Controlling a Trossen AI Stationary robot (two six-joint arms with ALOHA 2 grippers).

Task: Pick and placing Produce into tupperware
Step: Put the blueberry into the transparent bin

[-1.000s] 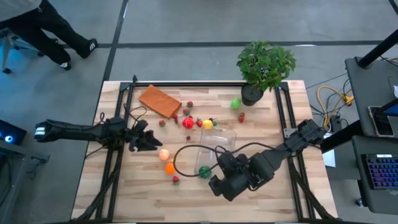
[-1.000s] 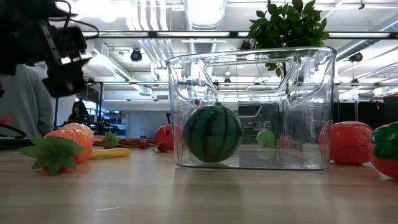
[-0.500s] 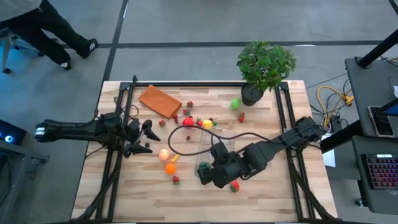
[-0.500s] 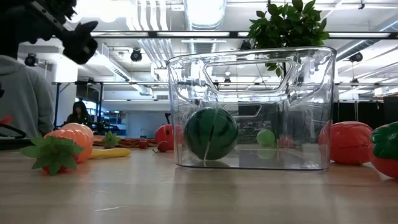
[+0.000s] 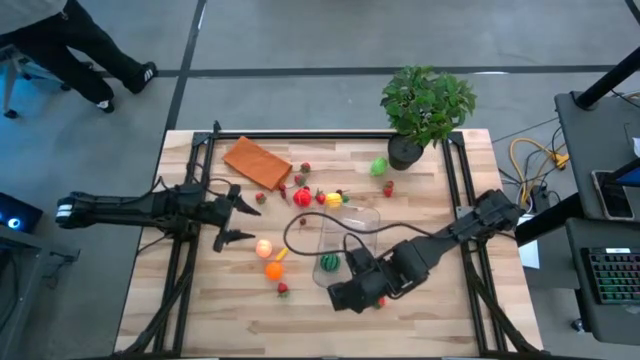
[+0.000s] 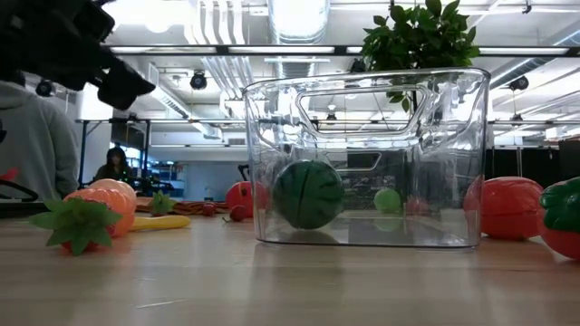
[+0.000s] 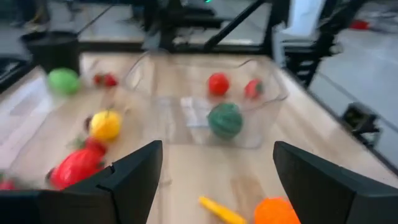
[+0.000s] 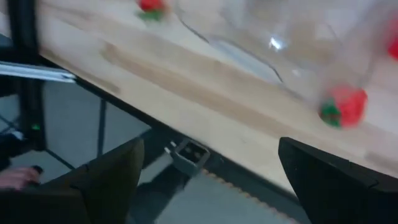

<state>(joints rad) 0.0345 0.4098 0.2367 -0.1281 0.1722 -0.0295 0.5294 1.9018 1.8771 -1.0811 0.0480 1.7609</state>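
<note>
Melon (image 5: 330,263) lies inside the tub (image 5: 345,235), mid-bench. My right fingers (image 5: 345,297) gape empty beside it, probably clear; left fingers (image 5: 236,213) spread, empty, above loose produce.

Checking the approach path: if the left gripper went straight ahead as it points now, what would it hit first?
Probably the clear plastic tub, with the small green watermelon inside it. The open left gripper faces it across bare table; a yellow piece and an orange fruit lie nearer, slightly off-line. Depth is unclear.
</note>
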